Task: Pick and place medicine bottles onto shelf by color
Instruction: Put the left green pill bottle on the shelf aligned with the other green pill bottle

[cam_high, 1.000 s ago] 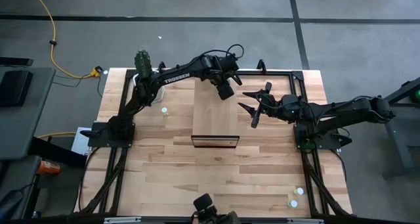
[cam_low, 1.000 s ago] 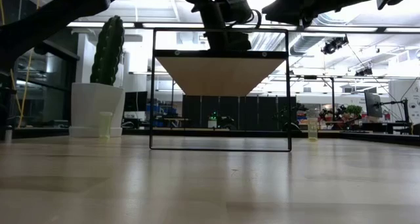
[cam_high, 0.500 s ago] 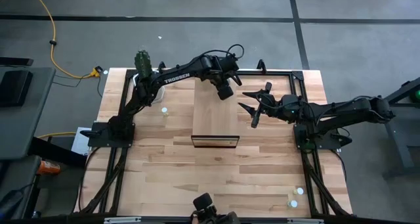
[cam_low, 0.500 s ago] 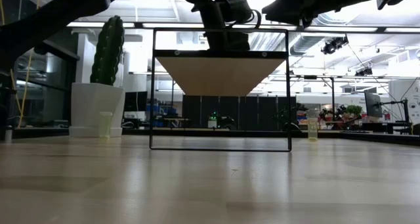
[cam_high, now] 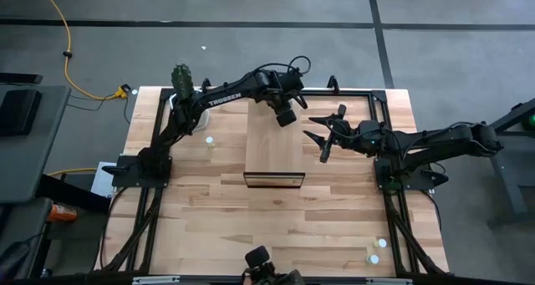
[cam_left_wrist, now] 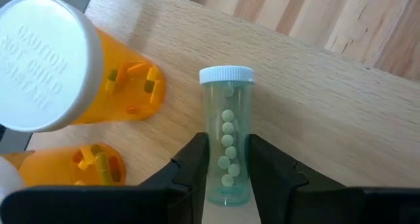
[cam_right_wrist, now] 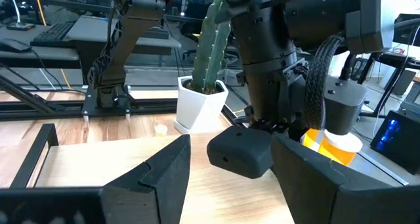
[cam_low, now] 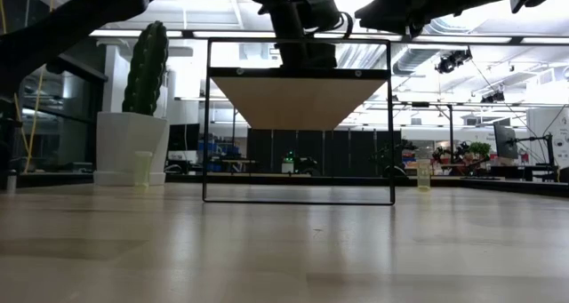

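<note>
The shelf (cam_high: 273, 151) stands mid-table, seen in the low view as a plank on a dark frame (cam_low: 300, 99). My left gripper (cam_left_wrist: 228, 175) is over the shelf's far end (cam_high: 287, 116), shut on a pale green medicine bottle (cam_left_wrist: 227, 132) with a white cap. Two orange bottles (cam_left_wrist: 125, 86) (cam_left_wrist: 98, 163) stand beside it on the shelf top. My right gripper (cam_high: 322, 139) hangs open to the right of the shelf, holding nothing. A loose bottle (cam_high: 209, 139) stands on the table at the left, and two more (cam_high: 382, 243) (cam_high: 374, 258) near the front right. My left gripper pinches the pale green bottle's lower body (cam_left_wrist: 227, 178) between its two fingers (cam_left_wrist: 197, 168), one on each side. The fingers slant down from above. The bottle lies on its side, cap away from the gripper. Whether it rests on the shelf top or hangs just above it, I cannot tell.
A cactus in a white pot (cam_high: 181, 80) stands at the table's far left corner, close behind the left arm. A dark frame (cam_high: 380, 101) runs along the table's far and right sides. The shelf's near half (cam_high: 273, 164) is bare wood.
</note>
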`<control>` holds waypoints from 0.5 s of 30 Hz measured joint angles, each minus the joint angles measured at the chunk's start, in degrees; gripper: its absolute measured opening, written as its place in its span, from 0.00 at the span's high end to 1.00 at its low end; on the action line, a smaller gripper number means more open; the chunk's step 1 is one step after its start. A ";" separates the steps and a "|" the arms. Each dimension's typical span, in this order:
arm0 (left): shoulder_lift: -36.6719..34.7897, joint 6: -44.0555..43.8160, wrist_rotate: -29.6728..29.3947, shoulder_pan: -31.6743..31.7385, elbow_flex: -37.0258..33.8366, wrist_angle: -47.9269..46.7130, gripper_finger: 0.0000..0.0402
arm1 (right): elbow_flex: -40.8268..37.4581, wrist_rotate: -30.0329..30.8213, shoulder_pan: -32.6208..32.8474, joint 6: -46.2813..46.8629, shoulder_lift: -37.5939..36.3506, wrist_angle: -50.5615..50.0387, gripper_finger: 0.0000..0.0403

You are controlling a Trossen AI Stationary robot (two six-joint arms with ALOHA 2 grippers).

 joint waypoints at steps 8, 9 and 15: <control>-2.57 0.01 -1.68 0.14 0.04 -0.76 0.79 | 0.00 0.00 0.00 0.00 -0.02 0.00 0.49; -3.23 0.01 -1.78 0.17 0.04 -0.82 0.79 | 0.00 0.00 0.00 0.00 -0.01 -0.03 0.49; -8.49 0.01 -2.33 0.22 0.04 -0.92 0.79 | 0.00 0.00 0.00 0.00 -0.02 0.02 0.49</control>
